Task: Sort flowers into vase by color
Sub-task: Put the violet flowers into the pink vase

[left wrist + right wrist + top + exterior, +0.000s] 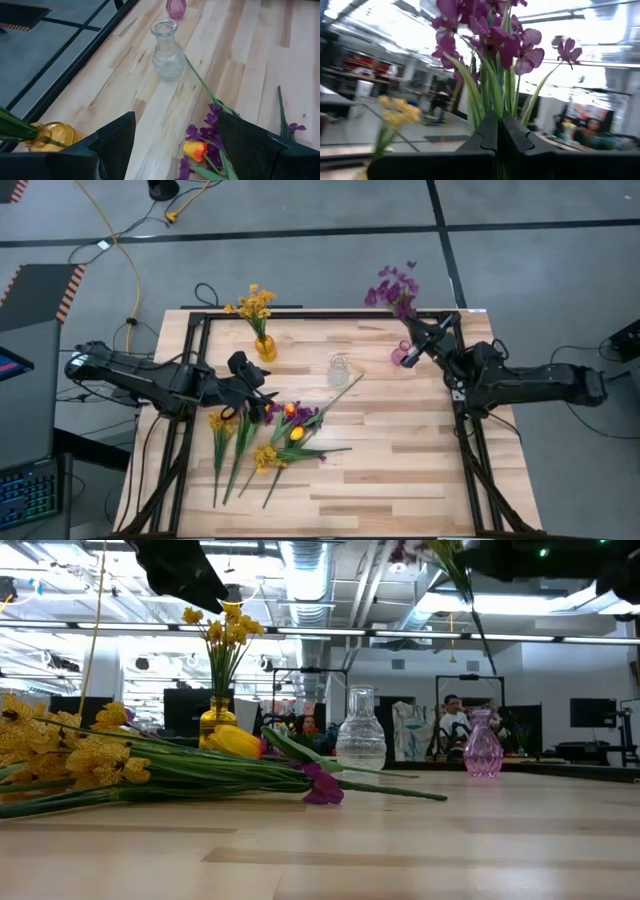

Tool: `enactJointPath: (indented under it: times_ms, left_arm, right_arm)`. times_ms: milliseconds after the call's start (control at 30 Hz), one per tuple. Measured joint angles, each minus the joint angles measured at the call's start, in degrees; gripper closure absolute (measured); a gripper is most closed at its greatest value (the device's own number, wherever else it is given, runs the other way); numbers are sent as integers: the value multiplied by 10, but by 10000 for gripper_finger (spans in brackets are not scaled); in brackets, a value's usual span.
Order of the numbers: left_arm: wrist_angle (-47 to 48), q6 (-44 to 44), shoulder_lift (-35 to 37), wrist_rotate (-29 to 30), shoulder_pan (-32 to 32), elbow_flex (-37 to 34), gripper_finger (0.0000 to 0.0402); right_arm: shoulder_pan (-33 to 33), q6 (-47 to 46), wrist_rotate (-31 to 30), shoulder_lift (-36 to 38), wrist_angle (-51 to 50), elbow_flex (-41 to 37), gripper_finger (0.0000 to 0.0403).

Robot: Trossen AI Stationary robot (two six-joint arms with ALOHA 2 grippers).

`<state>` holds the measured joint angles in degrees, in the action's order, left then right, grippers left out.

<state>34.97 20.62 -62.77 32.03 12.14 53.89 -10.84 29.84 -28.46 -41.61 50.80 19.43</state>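
Observation:
My right gripper is shut on a bunch of purple flowers above the purple vase at the table's far right. In the low view their stem slants down over that vase. My left gripper hangs open over the pile of loose flowers that lie flat on the table. An orange tulip bud and purple blooms show between its fingers, untouched. A yellow vase holds yellow flowers. A clear vase stands empty mid-table. My right gripper pinches the purple flowers' green stems between its two shut fingers, below the blooms. The fingers slant upward along the stems, and the blooms stand upright above them. The bunch is lifted clear of the table.
Black frame rails run along the table's far edge and sides. Bare wood lies at the near right. In the low view a person sits in the room behind the table.

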Motion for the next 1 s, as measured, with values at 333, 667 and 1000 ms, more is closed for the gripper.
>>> enactJointPath:
  times_ms: [333, 667, 1000]
  left_arm:
    - [-48, -1, -43, 3, 0, 0, 132]
    - [-93, -1, -48, 3, 0, 0, 132]
    - [-97, 0, -48, 3, 0, 0, 132]
  right_arm:
    - [-91, -50, 78, -18, 89, -59, 375]
    - [-136, -80, 119, -101, 229, -105, 375]
    - [-141, -80, 120, -187, 298, -105, 375]
